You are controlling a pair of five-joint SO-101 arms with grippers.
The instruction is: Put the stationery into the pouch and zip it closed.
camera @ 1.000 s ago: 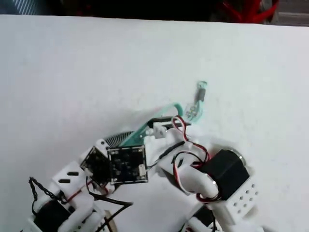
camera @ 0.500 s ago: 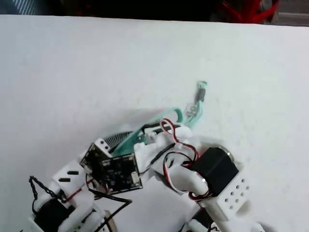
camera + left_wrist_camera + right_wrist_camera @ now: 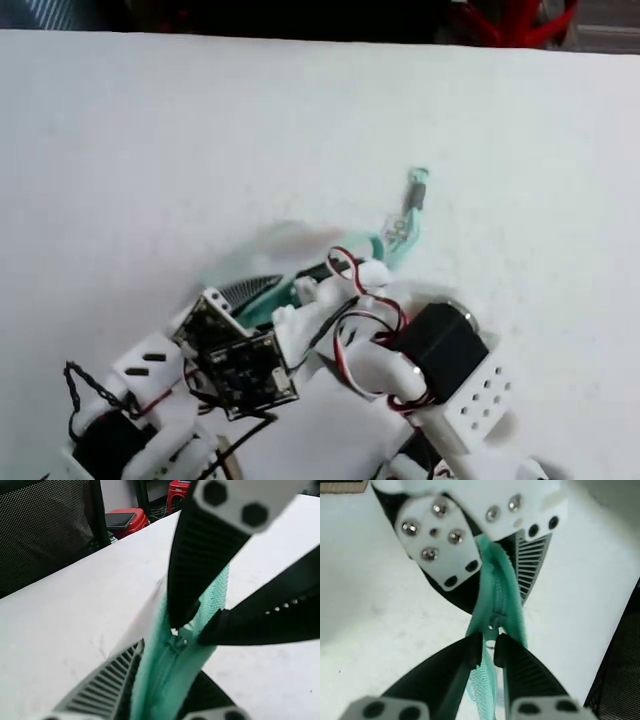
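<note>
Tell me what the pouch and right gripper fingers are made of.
The pouch looks like matte teal woven fabric; mesh weave shows near the zip pull. The fingers of the right gripper look like matte black plastic, probably printed, judging by the ribbed faces.

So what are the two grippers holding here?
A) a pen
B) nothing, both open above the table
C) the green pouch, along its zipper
C: the right gripper pinches the green pouch at its zipper, and the left gripper clamps the same edge.

One pouch point(image 3: 398, 238), two tools point(image 3: 156, 698) point(image 3: 488, 644), one table point(image 3: 140, 140).
</note>
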